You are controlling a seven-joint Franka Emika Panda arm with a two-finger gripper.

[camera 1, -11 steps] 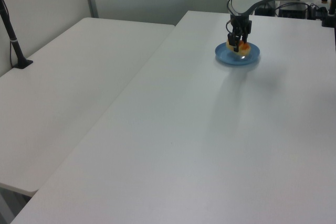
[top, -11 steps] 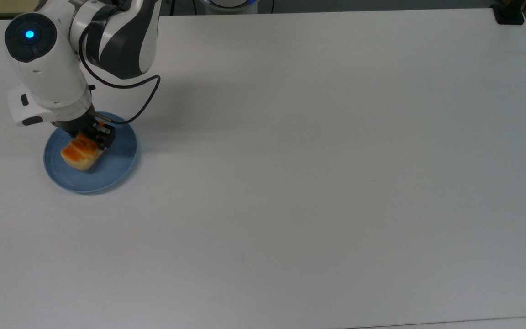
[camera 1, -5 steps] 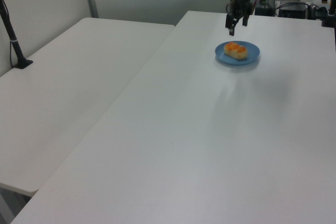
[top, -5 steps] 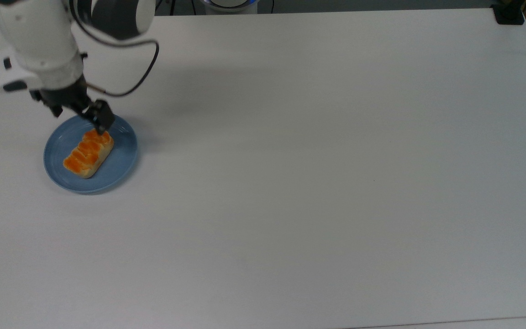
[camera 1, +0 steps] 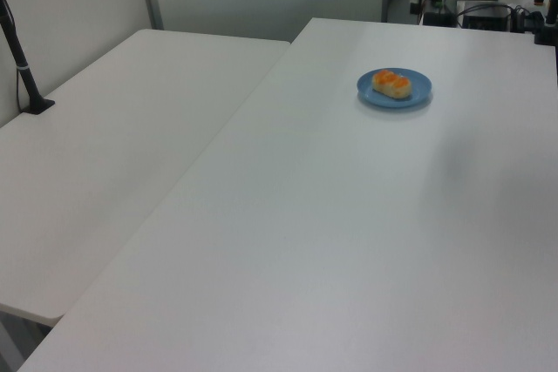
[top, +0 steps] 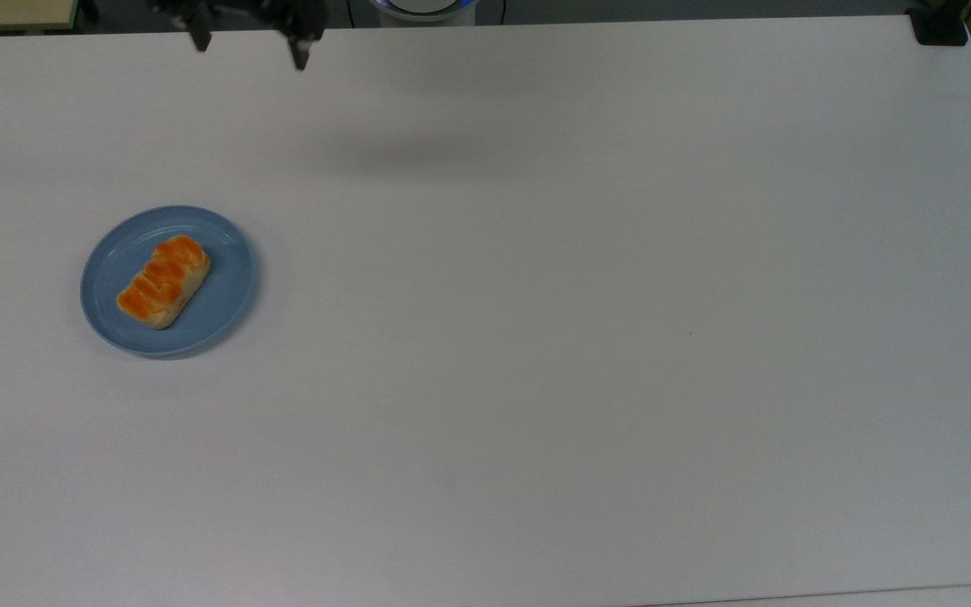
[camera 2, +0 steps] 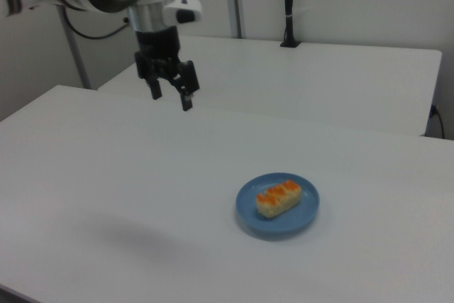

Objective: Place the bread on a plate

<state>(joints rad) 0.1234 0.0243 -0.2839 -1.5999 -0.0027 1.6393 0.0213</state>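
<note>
The bread (top: 163, 281), an orange-topped oblong loaf with pale sides, lies flat on the round light-blue plate (top: 224, 299). The same loaf (camera 2: 278, 198) rests on the plate (camera 2: 301, 221) in the right view, and the bread (camera 1: 392, 84) sits on the plate (camera 1: 418, 93) in the left view. My gripper (camera 2: 171, 95) hangs open and empty high above the table, well away from the plate at the right view's upper left. Its dark fingers reach into the top view's upper edge, where the gripper (top: 249, 46) is seen far beyond the plate.
The white table (top: 587, 320) carries the plate near the top view's left side. A second white table (camera 1: 113, 145) adjoins at the left view's left, with a black post (camera 1: 22, 63) on it. A black clamp (top: 939, 27) sits at the top view's far right corner.
The gripper has let go of the bread, opened, and risen up and away from the plate toward the top view's upper edge. The bread stays lying on the plate.
</note>
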